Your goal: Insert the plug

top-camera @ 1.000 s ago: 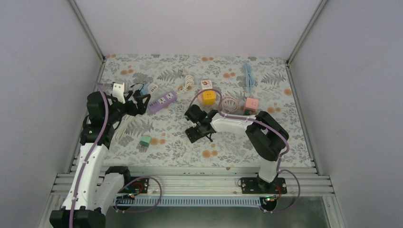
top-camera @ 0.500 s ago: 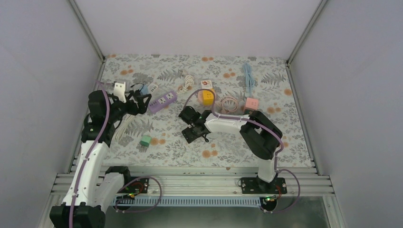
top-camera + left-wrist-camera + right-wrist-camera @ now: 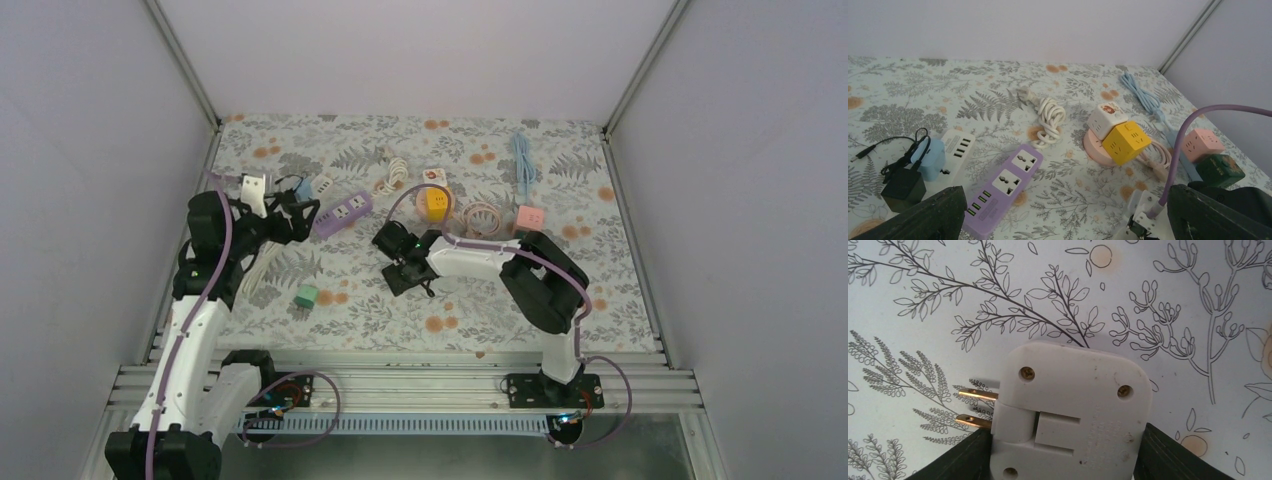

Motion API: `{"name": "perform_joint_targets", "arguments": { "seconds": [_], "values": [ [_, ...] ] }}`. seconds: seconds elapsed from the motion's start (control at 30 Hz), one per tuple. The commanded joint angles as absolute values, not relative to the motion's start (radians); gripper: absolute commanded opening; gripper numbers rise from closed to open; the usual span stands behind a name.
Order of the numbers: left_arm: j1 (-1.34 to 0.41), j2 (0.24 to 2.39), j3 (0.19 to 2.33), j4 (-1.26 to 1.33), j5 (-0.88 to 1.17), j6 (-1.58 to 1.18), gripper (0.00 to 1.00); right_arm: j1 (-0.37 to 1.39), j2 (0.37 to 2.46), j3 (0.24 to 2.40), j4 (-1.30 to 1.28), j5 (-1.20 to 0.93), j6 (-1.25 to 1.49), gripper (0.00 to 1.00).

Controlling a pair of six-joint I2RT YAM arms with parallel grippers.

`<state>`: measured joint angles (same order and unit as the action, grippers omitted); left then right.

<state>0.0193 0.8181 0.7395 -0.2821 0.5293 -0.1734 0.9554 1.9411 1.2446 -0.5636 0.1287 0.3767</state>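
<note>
Right claw [image 3: 404,268]: shut around the plug, with one dark finger on each side of it.
Plug [image 3: 1070,405]: white and flat, square with round corners. It sits between the right claw's fingers, over the flowery cloth [image 3: 380,310]. I cannot tell if it touches the cloth.
Prongs [image 3: 975,407]: two, gold and shiny, side by side. They stick out of one edge of the plug, past the claw's fingers.
Screws [image 3: 1027,373]: three little ones on the plug's face.
Left claw [image 3: 287,213]: fingers spread wide apart.
Purple strip [image 3: 1003,192]: lies just in front of the left claw, well apart from the right claw. It has two big sockets and a row of small ones.
</note>
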Motion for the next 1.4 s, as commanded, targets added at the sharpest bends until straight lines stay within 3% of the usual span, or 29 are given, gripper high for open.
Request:
{"name": "perform_joint_targets", "arguments": {
  "seconds": [0.0,0.3,0.53,0.97,1.2,1.37],
  "values": [
    [0.017,0.829,0.702,-0.239,0.597,-0.189,1.0,0.962,1.9,1.218,-0.539,0.191,0.402,0.61],
    [-0.013,0.91,0.627,-0.191,0.67,-0.325,1.0,0.954,1.81,1.18,-0.469,0.178,0.393,0.56],
    [-0.117,1.041,0.585,-0.139,0.746,-0.364,1.0,0.953,1.674,1.13,-0.366,0.145,0.325,0.55],
    [-0.26,1.087,0.619,0.054,0.853,-0.555,0.99,0.952,1.487,1.062,-0.157,0.005,0.268,0.57],
    [-0.311,1.121,0.633,0.077,0.894,-0.615,0.82,0.953,1.465,1.057,-0.12,-0.021,0.232,0.58],
    [-0.312,1.141,0.66,0.077,0.867,-0.656,0.56,0.953,1.472,1.056,-0.12,-0.041,0.225,0.58]
  ]
}}
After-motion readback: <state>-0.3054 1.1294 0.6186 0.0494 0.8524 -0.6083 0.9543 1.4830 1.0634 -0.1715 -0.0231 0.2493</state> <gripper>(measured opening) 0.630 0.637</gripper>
